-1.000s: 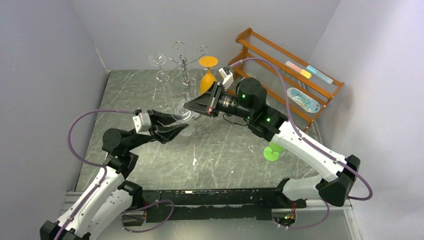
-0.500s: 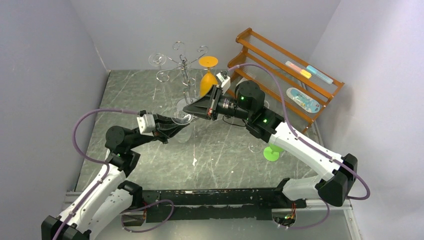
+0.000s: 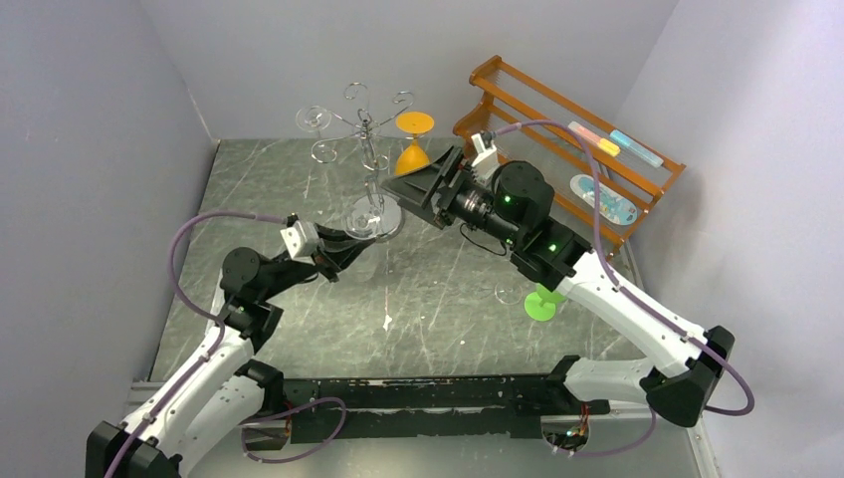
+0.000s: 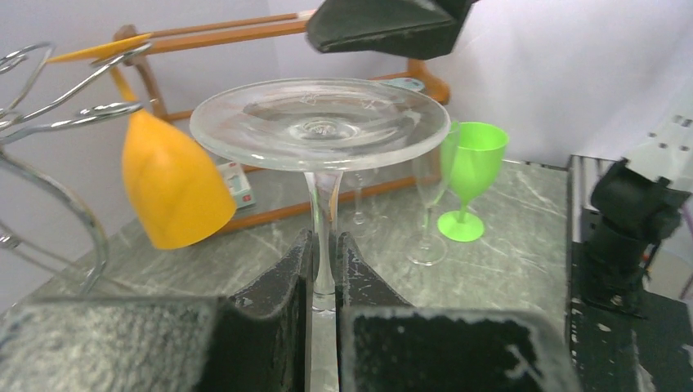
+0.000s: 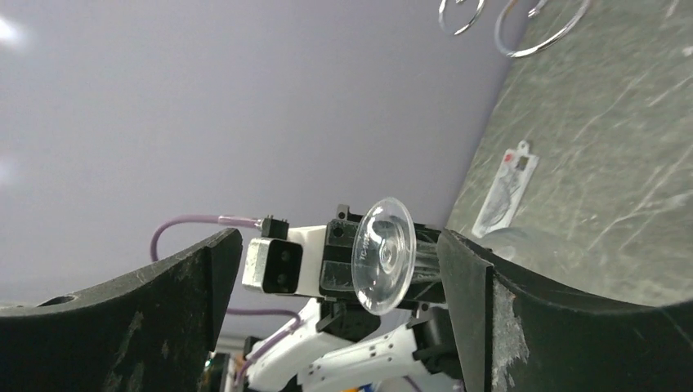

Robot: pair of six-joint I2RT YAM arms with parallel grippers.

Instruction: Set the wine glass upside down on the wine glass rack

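Observation:
The clear wine glass (image 4: 320, 122) is upside down, foot on top, its stem pinched between the fingers of my shut left gripper (image 4: 324, 245). From above, its foot (image 3: 370, 221) hangs over the table just in front of the chrome wine glass rack (image 3: 363, 127). My right gripper (image 3: 416, 185) stands open a little right of the glass, touching nothing. In the right wrist view the wine glass foot (image 5: 382, 255) shows between the wide-apart fingers (image 5: 176, 294). The bowl is hidden behind the left fingers.
An orange glass (image 3: 413, 151) and a clear one (image 3: 314, 119) hang upside down on the rack. The wooden slatted shelf (image 3: 567, 129) stands at the back right. A green glass (image 3: 542, 299) and a clear flute (image 3: 510, 291) stand under the right arm. The orange bowl (image 4: 172, 188) is behind and right of the held glass.
The left gripper has shut on the glass's stem. The right gripper has let go of the glass, opened wide and drawn back to the right.

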